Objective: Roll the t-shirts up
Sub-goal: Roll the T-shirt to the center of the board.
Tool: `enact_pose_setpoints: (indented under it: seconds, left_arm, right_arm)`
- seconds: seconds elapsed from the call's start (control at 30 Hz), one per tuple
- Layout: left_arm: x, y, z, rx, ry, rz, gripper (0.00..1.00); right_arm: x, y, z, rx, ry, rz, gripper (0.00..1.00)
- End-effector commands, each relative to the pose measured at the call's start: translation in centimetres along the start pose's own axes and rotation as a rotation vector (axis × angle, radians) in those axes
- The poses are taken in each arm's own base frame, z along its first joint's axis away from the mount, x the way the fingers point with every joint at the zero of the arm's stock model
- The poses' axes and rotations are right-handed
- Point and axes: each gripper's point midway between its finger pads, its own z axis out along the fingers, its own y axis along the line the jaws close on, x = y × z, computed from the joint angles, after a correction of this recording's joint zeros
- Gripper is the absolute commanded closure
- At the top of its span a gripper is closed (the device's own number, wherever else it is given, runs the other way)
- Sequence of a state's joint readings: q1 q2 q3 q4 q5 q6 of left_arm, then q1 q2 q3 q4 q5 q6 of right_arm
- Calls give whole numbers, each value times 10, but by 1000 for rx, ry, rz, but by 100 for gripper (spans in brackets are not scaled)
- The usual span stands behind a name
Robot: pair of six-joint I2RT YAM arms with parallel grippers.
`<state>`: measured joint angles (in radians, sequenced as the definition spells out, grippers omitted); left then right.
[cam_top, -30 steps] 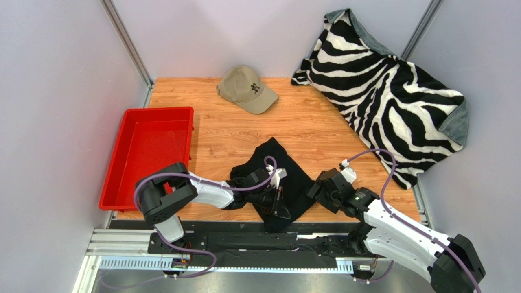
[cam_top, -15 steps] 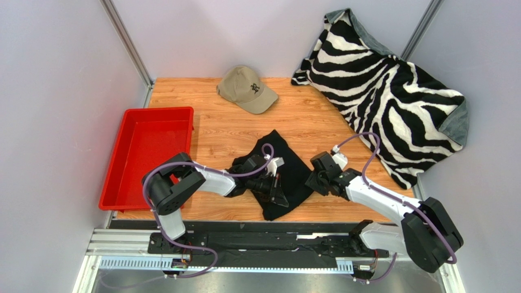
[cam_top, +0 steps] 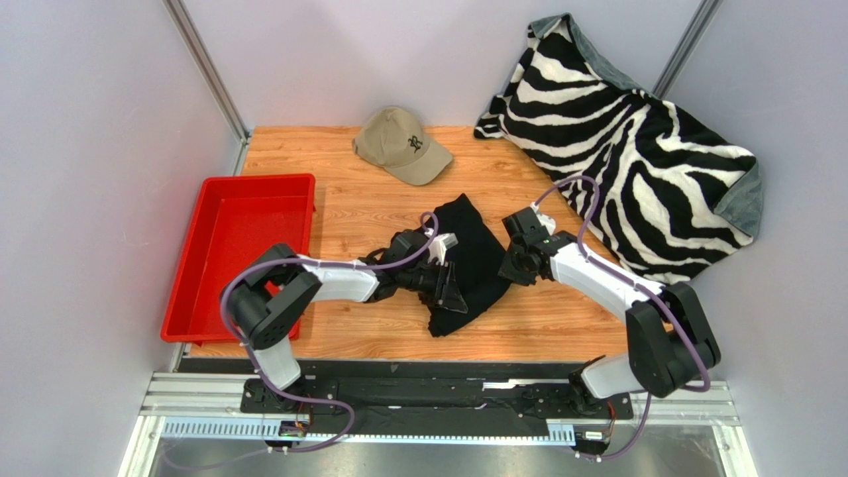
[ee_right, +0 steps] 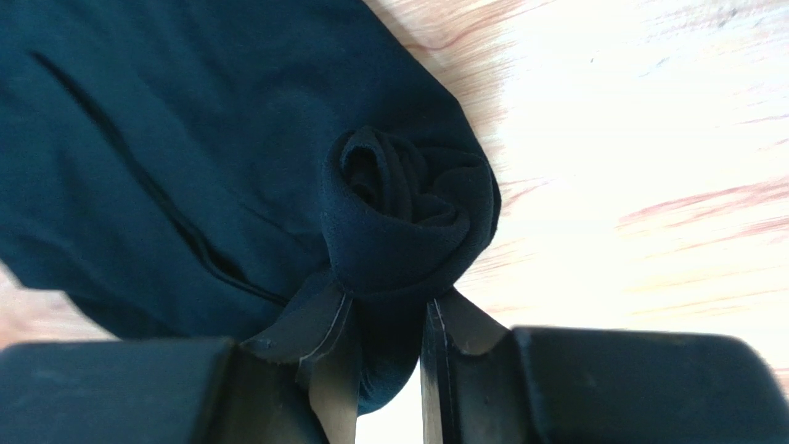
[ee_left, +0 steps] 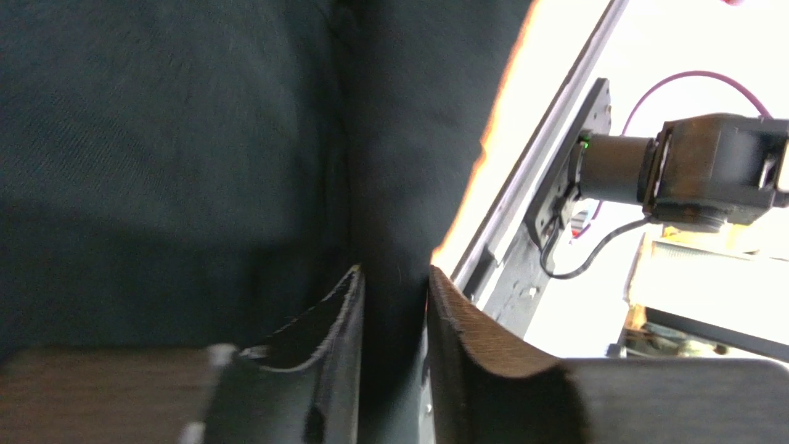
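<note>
The black t-shirt (cam_top: 478,260) lies bunched lengthwise in the middle of the wooden table (cam_top: 348,214). Its right end is wound into a tight roll (ee_right: 407,208). My right gripper (cam_top: 511,270) (ee_right: 389,310) is shut on that roll from the shirt's right side. Across from it, on the left edge of the cloth, sits my left gripper (cam_top: 442,286) (ee_left: 394,277). Its jaws stand a little apart, with a dark fold of the t-shirt (ee_left: 167,139) running between them. A sliver of space shows beside the right finger.
A red tray (cam_top: 214,184) stands at the left edge of the table. A tan cap (cam_top: 403,146) rests at the back. The zebra-striped blanket (cam_top: 637,149) covers the back right corner and hangs over the table's right edge.
Both grippers have moved away from the near edge, and the t-shirt has shifted with them and narrowed. The right gripper closed on the rolled end. The left jaws have parted.
</note>
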<state>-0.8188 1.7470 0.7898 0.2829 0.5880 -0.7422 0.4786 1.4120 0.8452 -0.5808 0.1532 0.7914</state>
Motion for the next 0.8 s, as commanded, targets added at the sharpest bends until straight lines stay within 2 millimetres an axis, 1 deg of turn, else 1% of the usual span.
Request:
enact_pose_setpoints:
  seconds: [0.0, 0.03, 0.07, 0.1, 0.13, 0.17, 0.2, 0.27, 0.3, 0.33, 0.37, 0.4, 0.43, 0.47, 0.5, 0.53, 0.57, 0.63, 0.67, 0.7, 0.73, 0.77]
  left_arm:
    - [3, -10, -28, -79, -9, 89, 59]
    - [-2, -17, -36, -94, -35, 146, 57]
    - [-3, -17, -40, -127, -46, 172, 56]
    - [1, -19, -40, -190, -44, 211, 54]
    - [-3, -25, -44, -214, -65, 272, 52]
    - [-2, -28, -44, -245, -67, 303, 52]
    - [-4, -32, -43, -305, -86, 347, 51]
    - [-4, -34, -41, -355, -103, 399, 50]
    - [-13, -33, -44, -414, -143, 417, 50]
    - [-5, -36, -38, -438, -129, 460, 49]
    - [-16, -39, -38, -492, -175, 491, 47]
    - [-14, -39, -37, -527, -173, 517, 46]
    - [-7, -38, -29, -555, -154, 557, 44]
    - [-16, -42, -28, -591, -188, 576, 44]
    - [-15, -39, -25, -620, -178, 582, 44]
    - [-11, -34, -18, -644, -153, 601, 44]
    - [-18, -37, -16, -670, -178, 613, 39]
    - [-16, -31, -7, -705, -155, 663, 38]
    - [-17, -37, -4, -715, -166, 688, 38]
    - [-17, -38, -1, -723, -165, 706, 35]
    - [-13, -33, 4, -739, -145, 732, 31]
    - [-14, -35, 6, -756, -153, 750, 30]
  right_arm:
    - [-3, -17, 0, 89, 64, -97, 80]
    - [-3, -14, 3, 94, 88, -106, 81]
    - [-2, -16, 4, 103, 101, -111, 81]
    - [0, -18, 4, 114, 118, -117, 81]
    - [-2, -14, 4, 105, 125, -125, 81]
    - [1, -18, 6, 130, 151, -131, 82]
    - [1, -18, 7, 139, 160, -138, 82]
    - [0, -19, 9, 153, 186, -148, 83]
    - [1, -18, 9, 150, 195, -154, 84]
    - [2, -17, 11, 147, 210, -152, 85]
    - [2, -16, 10, 145, 218, -158, 85]
    - [2, -16, 12, 147, 229, -158, 87]
    - [5, -15, 12, 140, 243, -160, 87]
    - [4, -14, 11, 137, 250, -162, 87]
    - [5, -14, 13, 141, 257, -164, 88]
    - [5, -15, 12, 145, 261, -165, 88]
    - [6, -14, 12, 146, 266, -168, 89]
    - [6, -15, 13, 147, 273, -167, 90]
    - [6, -16, 13, 151, 277, -166, 90]
    - [6, -16, 13, 151, 279, -166, 91]
    - [6, -16, 14, 150, 282, -164, 91]
    - [6, -17, 14, 150, 284, -164, 92]
